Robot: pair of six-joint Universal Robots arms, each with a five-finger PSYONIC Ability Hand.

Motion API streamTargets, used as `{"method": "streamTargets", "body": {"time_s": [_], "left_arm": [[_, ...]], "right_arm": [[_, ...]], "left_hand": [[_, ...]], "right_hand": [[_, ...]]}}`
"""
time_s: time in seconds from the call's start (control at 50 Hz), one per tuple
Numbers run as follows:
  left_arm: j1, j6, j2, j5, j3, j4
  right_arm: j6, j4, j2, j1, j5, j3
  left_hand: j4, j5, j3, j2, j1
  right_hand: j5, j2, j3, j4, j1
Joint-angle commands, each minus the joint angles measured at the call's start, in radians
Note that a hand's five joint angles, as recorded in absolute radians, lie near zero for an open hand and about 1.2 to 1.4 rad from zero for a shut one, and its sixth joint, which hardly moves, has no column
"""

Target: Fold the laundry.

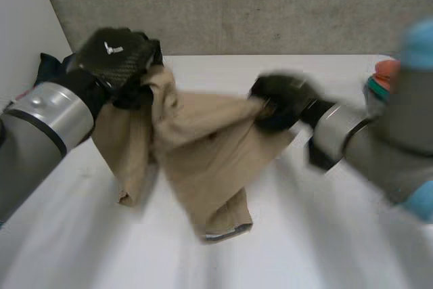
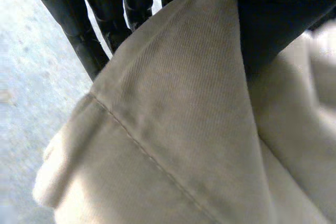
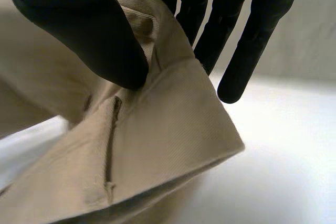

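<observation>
Trousers (image 1: 203, 147): tan, hung centre frame over the table (image 1: 318, 241), stretched between my hands.
Left hand (image 1: 118, 52): upper left, thumb and fingers pinched one top edge.
Right hand (image 1: 281, 99): centre right, thumb clamped the other edge against my fingers.
Clutter: dark cloth (image 1: 51, 65) far left; orange item (image 1: 385, 71) at right edge.

L hand (image 1: 116, 55) & R hand (image 1: 281, 103) both up, thumb+fingers pinched tight.
</observation>
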Motion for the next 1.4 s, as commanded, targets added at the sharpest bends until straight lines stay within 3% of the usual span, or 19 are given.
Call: {"method": "streamTargets", "body": {"time_s": [0.02,0.12,0.26,0.34,0.48,0.56,0.64,0.74,0.84,0.94,1.2,1.34,1.4], "left_arm": [[0.002,-0.003,0.075,0.003,0.048,-0.055],[0.003,-0.006,0.087,0.004,0.111,-0.202],[0.006,0.003,0.049,0.009,0.134,-0.319],[0.008,0.015,-0.054,0.010,0.145,-0.319],[0.013,0.138,-0.328,0.004,0.296,-0.271],[0.013,0.240,-0.472,-0.013,0.465,-0.175],[0.011,0.297,-0.569,-0.031,0.648,0.044],[0.014,0.296,-0.595,-0.039,0.761,0.452],[0.006,0.230,-0.568,-0.045,0.743,0.646],[0.014,0.152,-0.499,-0.046,0.633,0.634],[-0.023,0.138,-0.417,-0.036,0.136,0.597],[-0.081,0.142,-0.399,-0.043,-0.039,0.436],[-0.099,0.139,-0.313,-0.049,-0.076,0.341]], "right_arm": [[-0.409,0.062,-0.254,-0.163,0.016,-0.044],[-0.596,0.104,-0.316,-0.168,0.099,-0.099],[-0.782,0.171,-0.288,-0.100,0.166,-0.119],[-0.863,0.181,-0.140,-0.050,0.235,-0.137],[-0.871,0.167,0.080,-0.043,0.284,-0.263],[-0.857,0.084,0.192,-0.040,0.292,-0.379],[-0.854,-0.167,0.258,-0.040,0.329,-0.487],[-0.866,-0.680,0.268,-0.039,0.390,-0.564],[-0.865,-0.921,0.262,-0.037,0.352,-0.556],[-0.855,-0.866,0.259,-0.033,0.337,-0.506],[-0.845,-0.699,0.221,-0.039,0.337,-0.079],[-0.839,-0.505,0.221,-0.048,0.329,0.001],[-0.851,-0.392,0.213,-0.045,0.329,0.021]], "left_hand": [[0.199,0.260,0.204,0.199,0.231],[0.199,0.260,0.204,0.199,0.231],[0.199,0.260,0.204,0.199,0.231],[0.185,0.245,0.190,0.185,0.216],[0.064,0.125,0.069,0.065,0.096],[0.090,0.151,0.096,0.091,0.122],[0.120,0.181,0.125,0.120,0.152],[0.161,0.222,0.166,0.161,0.193],[0.173,0.233,0.178,0.173,0.205],[0.176,0.236,0.181,0.176,0.208],[0.164,0.225,0.169,0.164,0.196],[0.167,0.228,0.172,0.167,0.199],[0.167,0.228,0.172,0.167,0.199]], "right_hand": [[0.221,0.218,0.210,0.202,0.284],[0.221,0.218,0.210,0.202,0.284],[0.221,0.218,0.210,0.202,0.284],[0.221,0.218,0.210,0.202,0.284],[0.221,0.218,0.210,0.202,0.284],[0.221,0.218,0.210,0.202,0.284],[0.221,0.218,0.210,0.202,0.284],[0.221,0.218,0.210,0.202,0.284],[0.221,0.218,0.210,0.202,0.284],[0.221,0.218,0.210,0.202,0.284],[0.221,0.218,0.210,0.202,0.284],[0.221,0.218,0.210,0.202,0.284],[0.221,0.218,0.210,0.202,0.284]]}}
